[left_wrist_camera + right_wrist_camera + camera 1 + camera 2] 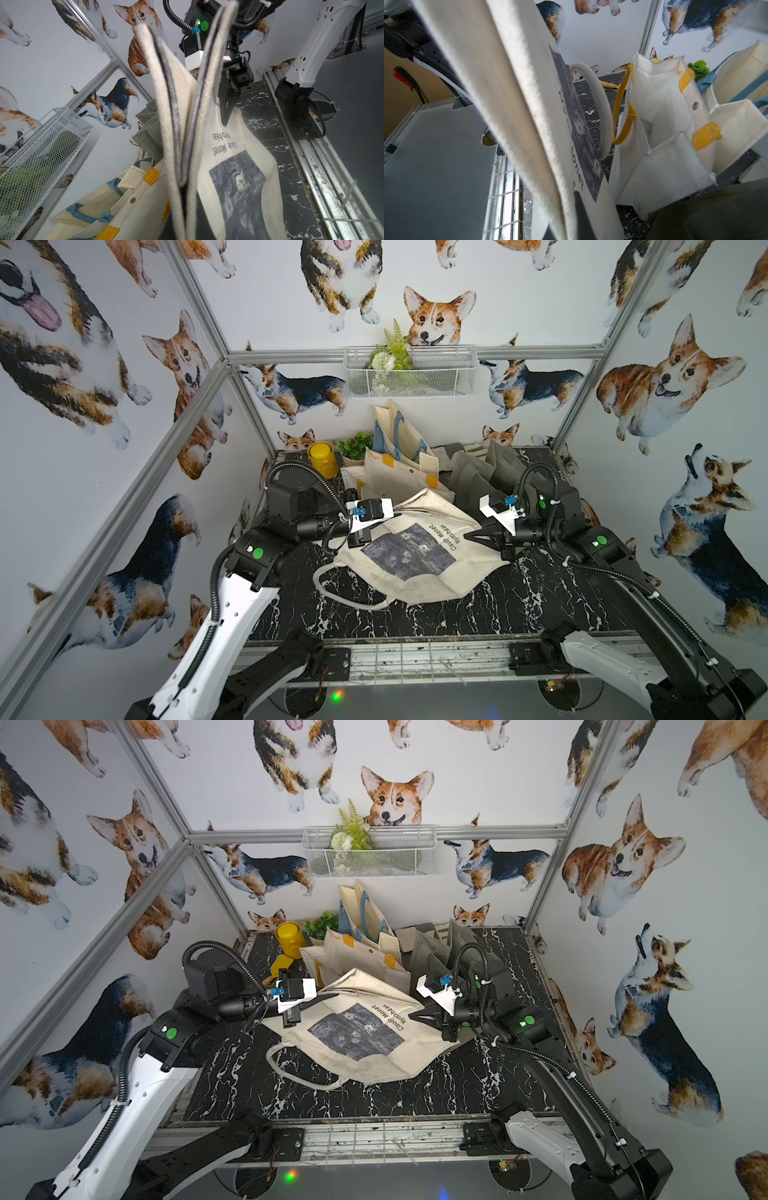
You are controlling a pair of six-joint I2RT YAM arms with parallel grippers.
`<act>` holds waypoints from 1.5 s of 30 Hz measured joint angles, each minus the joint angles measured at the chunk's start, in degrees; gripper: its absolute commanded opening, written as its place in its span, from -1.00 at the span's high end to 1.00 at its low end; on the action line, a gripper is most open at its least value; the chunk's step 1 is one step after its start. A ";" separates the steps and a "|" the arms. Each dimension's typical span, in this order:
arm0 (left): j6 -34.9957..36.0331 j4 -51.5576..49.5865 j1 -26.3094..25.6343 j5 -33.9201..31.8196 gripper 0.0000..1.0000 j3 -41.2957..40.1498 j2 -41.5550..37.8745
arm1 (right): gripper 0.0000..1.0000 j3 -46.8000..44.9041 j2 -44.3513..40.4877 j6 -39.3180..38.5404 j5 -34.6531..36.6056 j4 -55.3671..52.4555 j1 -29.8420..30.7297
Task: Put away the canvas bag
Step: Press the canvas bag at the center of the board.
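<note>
Left pincer (395, 515), right pincer (471, 536), both pinching canvas bag (419, 585)

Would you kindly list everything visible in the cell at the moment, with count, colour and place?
canvas bag: one, cream with a dark print, centre of the table, lifted at its far edge
yellow-trimmed bag: one, cream, standing open behind it
blue-handled bag: one, cream, against the back wall
grey-green bags: several, back right
can: one, yellow, back left
plant: one, green, beside the can
wire basket: one, white, on the back rail, holding greenery
table: one, black marble
left claw: shut on the canvas bag's edge
right claw: shut on the same bag
</note>
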 measured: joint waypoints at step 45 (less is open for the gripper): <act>12.48 -9.88 -27.06 -42.60 -0.46 19.85 17.70 | 1.00 28.17 16.39 -11.10 28.46 -30.80 8.96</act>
